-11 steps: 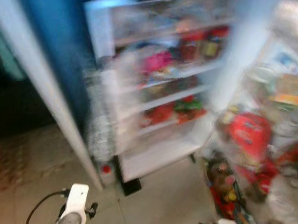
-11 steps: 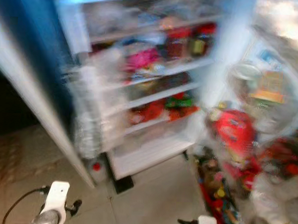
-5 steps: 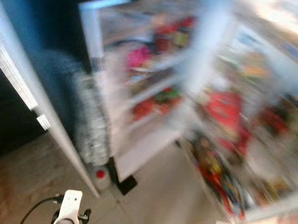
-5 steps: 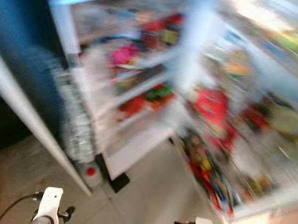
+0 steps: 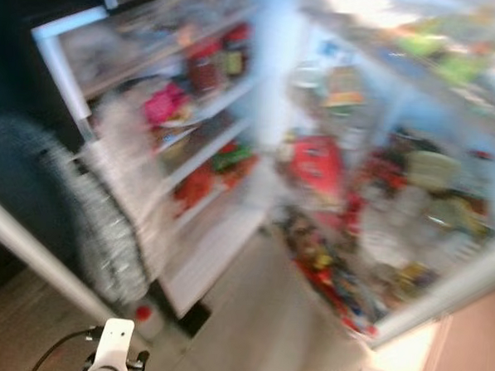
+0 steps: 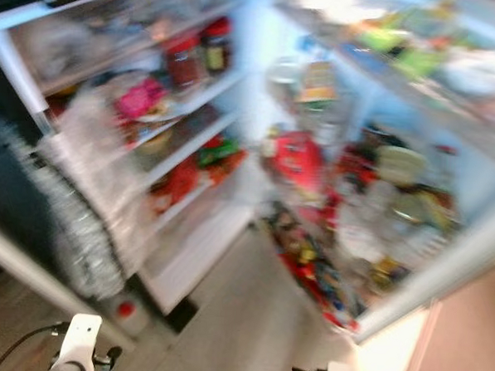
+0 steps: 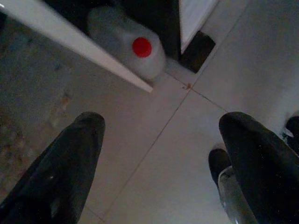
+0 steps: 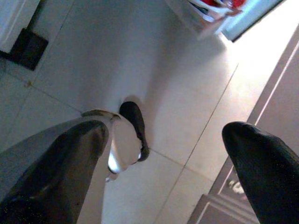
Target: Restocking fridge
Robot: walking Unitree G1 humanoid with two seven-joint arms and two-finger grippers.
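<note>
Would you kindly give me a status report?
Left gripper and right gripper open, empty, hanging low. Fridge open, shelves stocked. Red-capped jug on floor by door.

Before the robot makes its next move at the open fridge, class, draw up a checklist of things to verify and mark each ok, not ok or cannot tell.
1. Fridge door open: ok, it stands wide, its racks full.
2. Head views sharp enough to pick a shelf: not ok, both are blurred.
3. Left gripper free: ok, fingers spread, nothing between them, pointing at the tiled floor.
4. Right gripper free: ok, fingers spread and empty, over the floor.
5. Item to restock in hand: not ok, neither gripper holds one.
6. Floor by the fridge: a plastic jug with a red cap stands at the fridge's foot; whether it blocks the way, cannot tell.
</note>
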